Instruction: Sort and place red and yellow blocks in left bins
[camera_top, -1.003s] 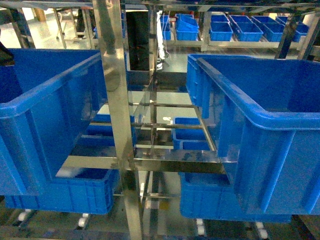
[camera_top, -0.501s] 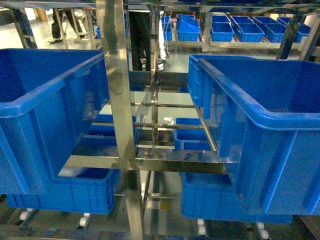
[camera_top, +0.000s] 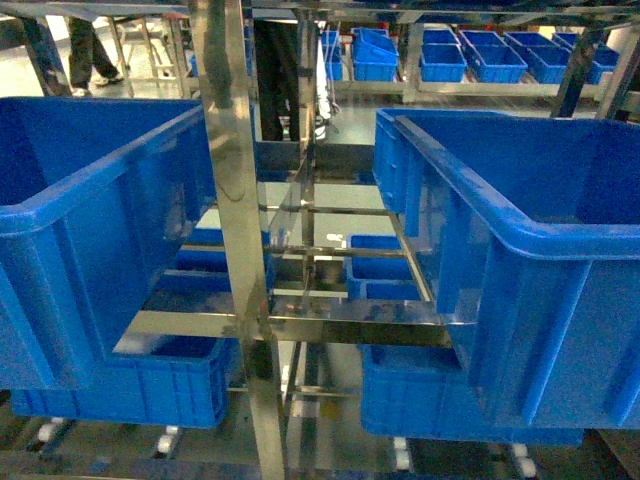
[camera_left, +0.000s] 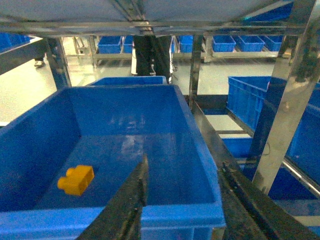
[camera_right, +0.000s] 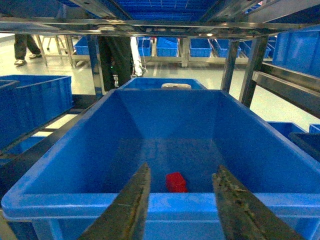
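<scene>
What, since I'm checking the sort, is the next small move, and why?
Probably draw both arms back off the rims. The orange-yellow studded plastic brick already lies inside one deep blue plastic crate, the small red plastic block inside another blue crate, and both pairs of jaws stand open and empty over the near rims.

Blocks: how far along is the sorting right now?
Done: a yellow block lies in one blue crate, a red block in another blue crate. In hand: nothing; the left gripper and right gripper are open and empty. No other loose blocks are visible.
</scene>
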